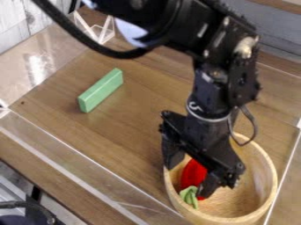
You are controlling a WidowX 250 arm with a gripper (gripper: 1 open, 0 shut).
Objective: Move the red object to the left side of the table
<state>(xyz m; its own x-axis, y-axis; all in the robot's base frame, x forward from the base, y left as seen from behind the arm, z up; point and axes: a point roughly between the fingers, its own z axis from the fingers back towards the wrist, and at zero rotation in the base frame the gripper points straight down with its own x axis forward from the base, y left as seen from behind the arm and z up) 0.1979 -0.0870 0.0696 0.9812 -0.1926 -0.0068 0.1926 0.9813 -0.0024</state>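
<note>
The red object (195, 177), a small red toy fruit with a light green stem end (188, 196), lies inside the round wooden bowl (266, 172) at the front right of the table (141, 123). My gripper (201, 181) reaches down into the bowl, open, with its black fingers (175, 164) on either side of the red object. The fingers hide part of the fruit, so I cannot tell whether they touch it.
A green rectangular block (100, 90) lies on the left half of the tabletop. Low clear acrylic walls (47, 48) edge the table, with a clear stand (97, 30) at the back left. The black arm (217, 66) rises over the right side.
</note>
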